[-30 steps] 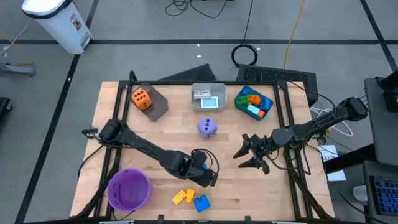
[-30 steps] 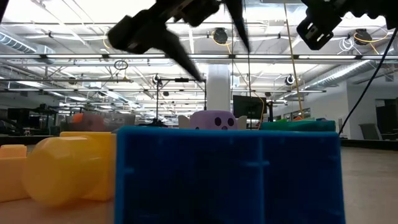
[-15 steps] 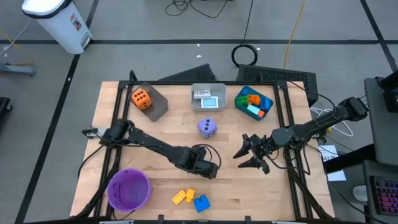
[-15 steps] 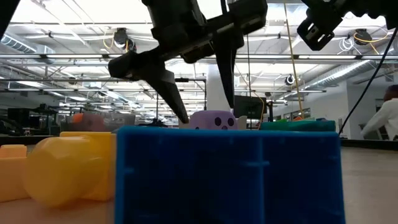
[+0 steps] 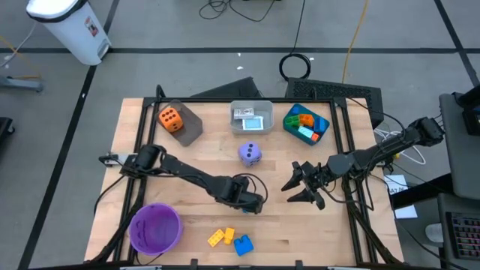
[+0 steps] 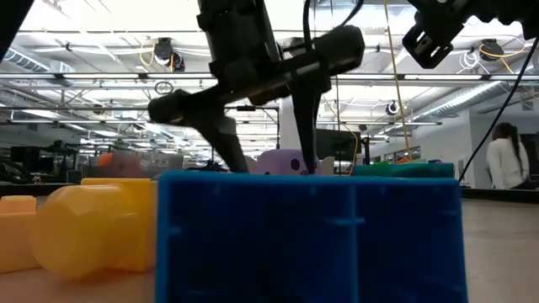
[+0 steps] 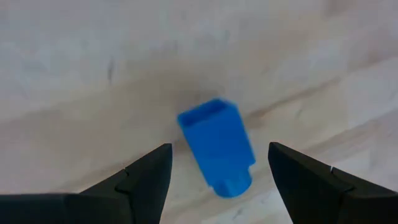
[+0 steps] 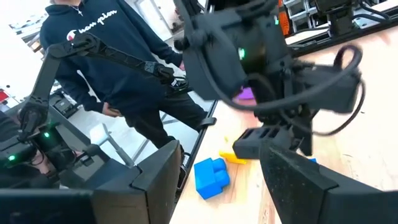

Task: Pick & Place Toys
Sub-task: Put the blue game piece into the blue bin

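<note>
While the right gripper (image 5: 300,187) waits open near the table's right edge, the left gripper (image 5: 253,204) hangs wide open over a small blue brick (image 7: 217,146) on the wood; next it must lower and close.

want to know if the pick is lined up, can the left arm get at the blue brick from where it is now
Probably yes. The left gripper hangs over the blue brick with its fingers open to either side, and only bare table surrounds it. The yellow bricks lie beside another blue brick.
</note>
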Motion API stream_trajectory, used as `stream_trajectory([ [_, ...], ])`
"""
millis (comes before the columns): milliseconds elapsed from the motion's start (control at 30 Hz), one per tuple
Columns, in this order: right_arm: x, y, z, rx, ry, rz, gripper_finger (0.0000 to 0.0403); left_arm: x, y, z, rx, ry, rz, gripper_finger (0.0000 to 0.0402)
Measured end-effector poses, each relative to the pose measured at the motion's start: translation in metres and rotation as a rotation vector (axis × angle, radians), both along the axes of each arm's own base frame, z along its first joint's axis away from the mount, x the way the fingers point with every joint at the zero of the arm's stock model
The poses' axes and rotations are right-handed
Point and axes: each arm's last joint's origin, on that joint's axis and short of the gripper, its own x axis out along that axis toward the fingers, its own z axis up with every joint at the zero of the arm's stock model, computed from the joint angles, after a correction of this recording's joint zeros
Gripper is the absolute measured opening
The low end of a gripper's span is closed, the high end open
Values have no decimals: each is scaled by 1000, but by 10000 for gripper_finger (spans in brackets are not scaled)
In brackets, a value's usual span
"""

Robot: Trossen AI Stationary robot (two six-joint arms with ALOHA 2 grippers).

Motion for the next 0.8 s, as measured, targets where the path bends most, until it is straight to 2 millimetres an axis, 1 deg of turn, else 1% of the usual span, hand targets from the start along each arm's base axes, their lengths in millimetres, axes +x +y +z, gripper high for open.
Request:
stream_trajectory([
  [167, 0, 0, 0, 0, 0, -1, 214, 1, -2, -11, -32, 38, -6, 273],
  [267, 0, 0, 0, 0, 1, -1, 214, 0, -1, -10, -14, 40, 1, 273],
  [367, 0, 0, 0, -1, 4, -1, 214, 0, 4, -11, 10, 57, 16, 273],
  [467, 0, 0, -1, -2, 6, 0, 214, 0, 9, -11, 8, 67, 20, 273],
  [600, 0, 0, -1, 1, 7, 1, 214, 0, 12, -17, -1, 103, 14, 273],
  [800, 0, 0, -1, 1, 7, 1, 214, -3, 13, -18, -8, 147, -3, 273],
])
